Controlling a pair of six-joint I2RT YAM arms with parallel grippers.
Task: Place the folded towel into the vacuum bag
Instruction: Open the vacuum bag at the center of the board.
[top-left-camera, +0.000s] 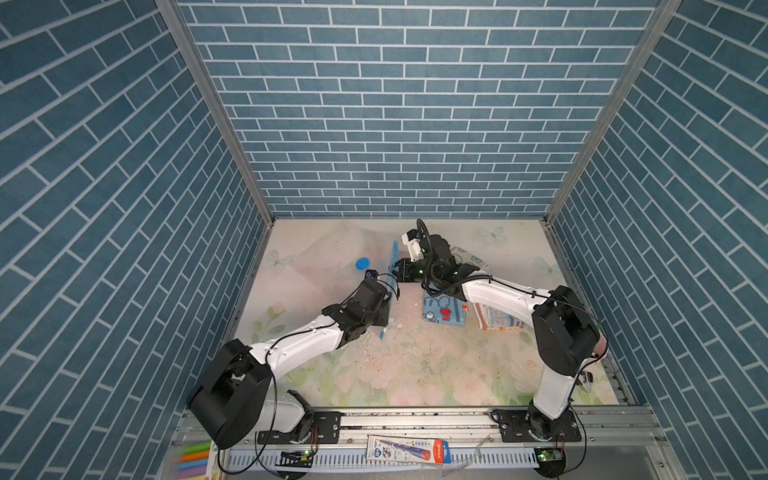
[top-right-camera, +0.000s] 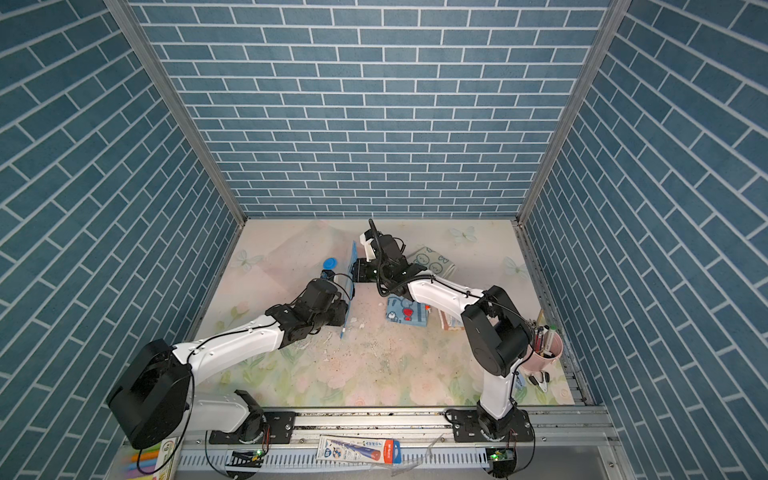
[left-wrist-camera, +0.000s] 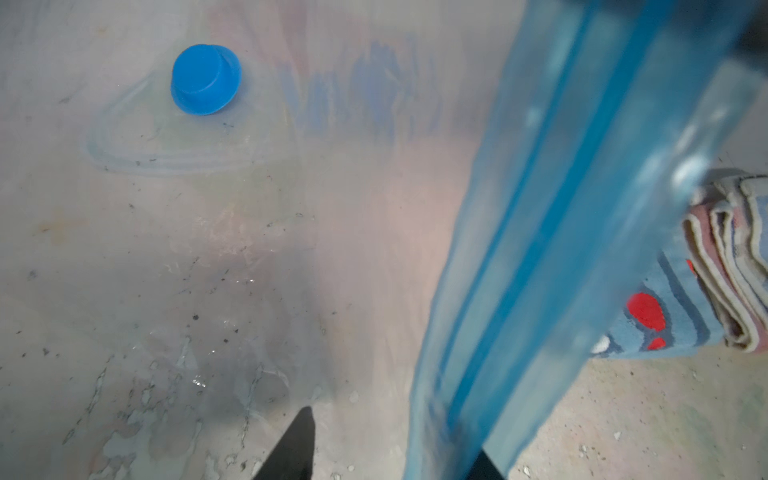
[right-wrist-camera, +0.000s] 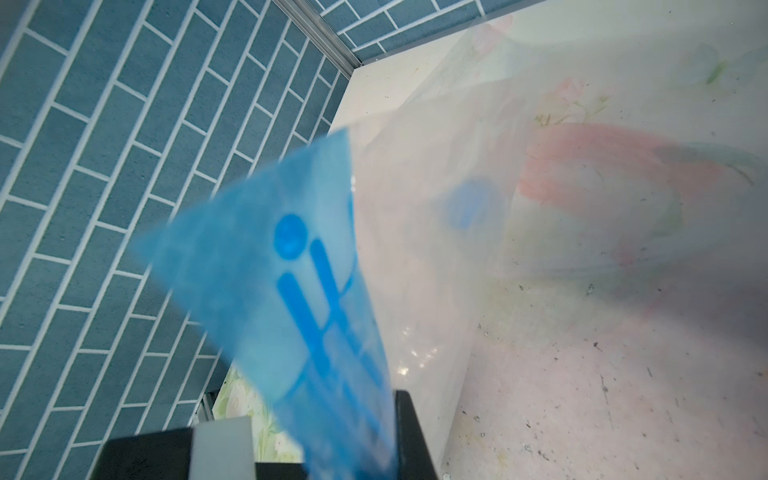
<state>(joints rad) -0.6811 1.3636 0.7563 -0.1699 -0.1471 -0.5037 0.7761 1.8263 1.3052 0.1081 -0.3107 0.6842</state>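
Holding the zip strip up, right gripper is clamped on it, probably to open the vacuum bag; left gripper nearer, can't tell its grip. The folded towel sits just right, outside.

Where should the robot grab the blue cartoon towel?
Probably its near edge, coming down from the robot's side: the blue towel lies flat and folded, the right arm overhangs its far end, and a striped towel sits beside it on the right.
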